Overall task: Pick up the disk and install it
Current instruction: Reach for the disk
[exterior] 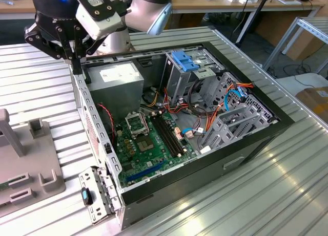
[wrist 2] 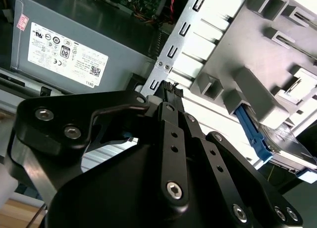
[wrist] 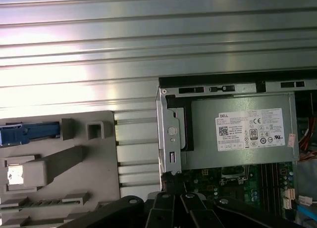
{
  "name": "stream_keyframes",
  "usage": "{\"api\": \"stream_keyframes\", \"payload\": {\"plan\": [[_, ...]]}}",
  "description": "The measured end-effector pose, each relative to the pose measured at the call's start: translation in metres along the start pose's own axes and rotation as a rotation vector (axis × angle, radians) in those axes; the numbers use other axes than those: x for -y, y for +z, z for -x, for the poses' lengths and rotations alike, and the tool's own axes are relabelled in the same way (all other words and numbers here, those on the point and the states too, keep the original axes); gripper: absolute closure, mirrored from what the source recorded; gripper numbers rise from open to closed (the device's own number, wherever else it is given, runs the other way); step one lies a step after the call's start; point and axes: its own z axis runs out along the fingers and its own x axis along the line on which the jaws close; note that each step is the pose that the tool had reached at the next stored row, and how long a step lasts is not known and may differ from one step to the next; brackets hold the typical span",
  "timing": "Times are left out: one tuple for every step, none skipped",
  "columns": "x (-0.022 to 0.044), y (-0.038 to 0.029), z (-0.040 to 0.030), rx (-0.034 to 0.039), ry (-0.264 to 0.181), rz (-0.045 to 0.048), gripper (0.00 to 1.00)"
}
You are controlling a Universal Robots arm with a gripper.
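The disk [wrist 2: 262, 141], grey metal with a bright blue edge, lies in a grey fixture tray [wrist 2: 257, 55] beside the computer case. In the first wrist view its blue edge [wrist: 25, 133] shows at the far end of the tray [wrist: 74, 178]. My gripper [exterior: 77, 67] hangs over the case's corner by the power supply, between tray and case. Its black fingers [wrist 2: 168, 92] are shut with nothing between them. In the first wrist view the gripper [wrist: 176, 201] points down at the case's metal rim. The disk is a good hand's width away from it.
The open computer case [exterior: 256, 144] lies on a ribbed metal table, with a power supply [exterior: 115, 80], a motherboard [exterior: 148, 144], cables and grey drive cages [exterior: 230, 118]. A lighter blue ribbed bracket [exterior: 184, 59] sits at the case's far end. The tray [exterior: 31, 159] carries upright posts.
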Motion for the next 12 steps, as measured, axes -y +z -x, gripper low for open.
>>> {"api": "stream_keyframes", "payload": {"plan": [[0.0001,0.0,-0.001,0.0,0.0,0.0001,0.89],[0.0002,0.0,-0.002,0.0001,0.0,0.0001,0.89],[0.0002,-0.0001,-0.0032,0.0,0.0,0.0,0.89],[0.0004,-0.0001,-0.0048,0.0,0.0,0.0,0.89],[0.0005,-0.0001,-0.0061,0.0,0.0,0.0001,0.89],[0.0005,-0.0002,-0.0068,0.0,0.0,0.0001,0.89],[0.0006,-0.0002,-0.0076,0.0,0.0,0.0,0.89],[0.0006,-0.0002,-0.0083,0.0,0.0,0.0,0.89],[0.0007,-0.0003,-0.0092,0.0,0.0,0.0,0.89],[0.0008,-0.0003,-0.0101,0.0,0.0,0.0,0.89],[0.0008,-0.0003,-0.0107,0.0,0.0,0.0,0.89],[0.0009,-0.0003,-0.012,0.0,0.0,0.0,0.89]]}}
